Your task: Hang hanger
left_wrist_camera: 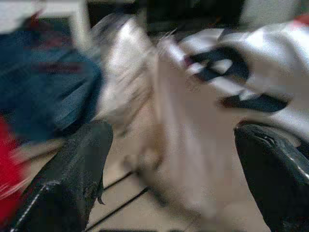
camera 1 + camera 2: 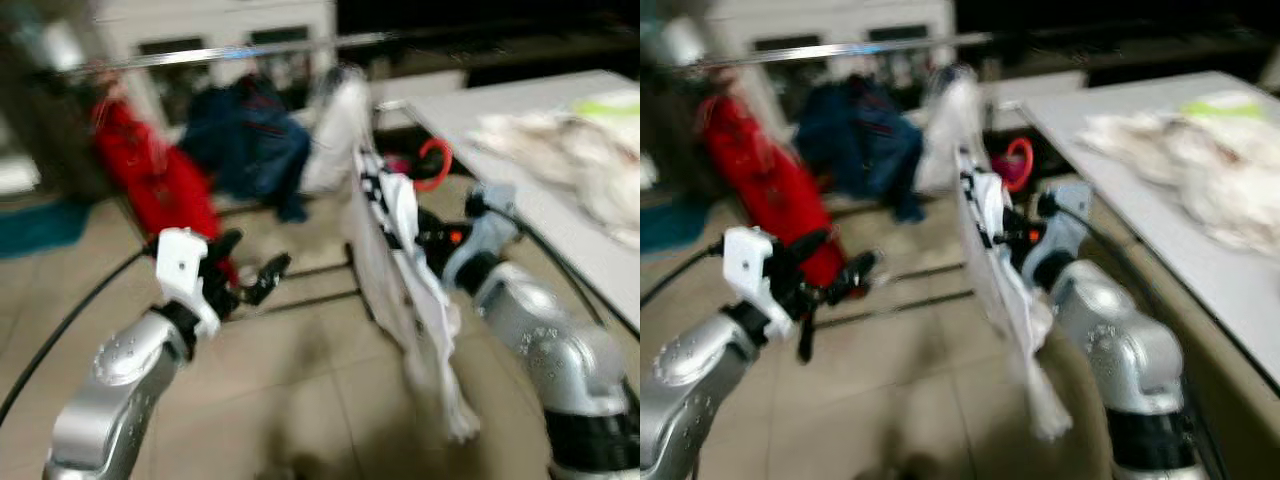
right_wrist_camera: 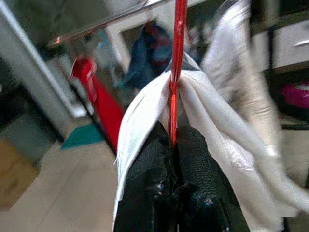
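Right gripper pinches thin red hanger draped, seemingly, in white cloth.

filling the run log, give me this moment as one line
right gripper: shut on red hanger with white garment | left gripper: open, not holding | rail: ahead, red, blue, white clothes hung | views blurred

No text, label, brand or number can be read anywhere; the views are blurred by motion. The white garment carries bold black marks that may be lettering or a pattern, but they are too smeared to make out.
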Robot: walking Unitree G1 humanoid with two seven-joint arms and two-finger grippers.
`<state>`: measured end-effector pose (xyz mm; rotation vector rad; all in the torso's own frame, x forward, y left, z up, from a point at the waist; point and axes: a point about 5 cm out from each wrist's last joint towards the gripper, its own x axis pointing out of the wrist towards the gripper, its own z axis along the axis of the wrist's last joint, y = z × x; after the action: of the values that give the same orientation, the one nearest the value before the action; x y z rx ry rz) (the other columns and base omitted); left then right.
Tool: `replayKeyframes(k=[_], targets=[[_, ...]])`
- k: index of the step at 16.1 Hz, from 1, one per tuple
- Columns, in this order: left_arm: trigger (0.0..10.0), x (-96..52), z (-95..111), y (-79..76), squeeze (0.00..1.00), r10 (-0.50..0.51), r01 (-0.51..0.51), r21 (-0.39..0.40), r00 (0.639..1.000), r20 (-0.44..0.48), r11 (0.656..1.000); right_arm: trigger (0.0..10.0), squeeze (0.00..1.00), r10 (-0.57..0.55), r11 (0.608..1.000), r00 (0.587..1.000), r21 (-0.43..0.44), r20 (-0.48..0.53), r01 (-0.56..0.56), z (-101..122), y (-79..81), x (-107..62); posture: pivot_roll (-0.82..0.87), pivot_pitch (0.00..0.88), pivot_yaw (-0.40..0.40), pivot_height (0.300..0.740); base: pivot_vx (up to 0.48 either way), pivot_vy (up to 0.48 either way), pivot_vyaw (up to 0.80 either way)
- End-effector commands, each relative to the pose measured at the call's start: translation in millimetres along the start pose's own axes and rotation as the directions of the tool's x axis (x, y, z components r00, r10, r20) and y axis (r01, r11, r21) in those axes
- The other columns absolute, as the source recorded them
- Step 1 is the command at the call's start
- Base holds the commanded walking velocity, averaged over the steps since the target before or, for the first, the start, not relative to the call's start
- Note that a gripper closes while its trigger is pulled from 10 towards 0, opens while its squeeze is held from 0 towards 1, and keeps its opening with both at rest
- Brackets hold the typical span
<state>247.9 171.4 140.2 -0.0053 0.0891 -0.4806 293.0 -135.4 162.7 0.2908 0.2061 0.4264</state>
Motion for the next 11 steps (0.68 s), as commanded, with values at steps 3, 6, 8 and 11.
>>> replayKeyframes(k=[3, 6, 8, 11], targets=[[10.0, 7.2, -9, -2.5, 0.84, 0.029, -0.028, 0.028, 0.998, -0.048, 0.999, 10.0, 0.0, -0.117, 0.991, 0.991, -0.071, -0.065, 0.113, -10, -14.5, 5.4, 0.0, 0.0, 0.048, 0.74, 0.0, 0.0, 0.8], [10.0, 15.2, -14, -9.4, 0.83, 0.013, -0.01, 0.047, 0.998, -0.065, 0.999, 10.0, 0.0, -0.135, 0.991, 0.989, -0.004, -0.068, 0.135, -21, -17.0, 5.7, 0.0, 0.0, 0.055, 0.74, 0.0, 0.0, 0.8], [10.0, 23.1, -15, -9.3, 0.81, 0.037, -0.035, 0.036, 0.998, -0.058, 0.999, 10.0, 0.0, -0.184, 0.982, 0.982, 0.027, -0.03, 0.185, -23, -15.4, 9.8, -0.02, 0.0, 0.061, 0.74, 0.0, 0.0, 0.0], [10.0, 34.5, -12, -9.2, 0.61, 0.067, -0.066, 0.036, 0.997, -0.03, 0.997, 10.0, 0.0, -0.229, 0.968, 0.973, 0.103, -0.012, 0.229, -27, -21.7, 9.2, -0.03, 0.0, 0.064, 0.74, 0.0, 0.0, 0.0]])
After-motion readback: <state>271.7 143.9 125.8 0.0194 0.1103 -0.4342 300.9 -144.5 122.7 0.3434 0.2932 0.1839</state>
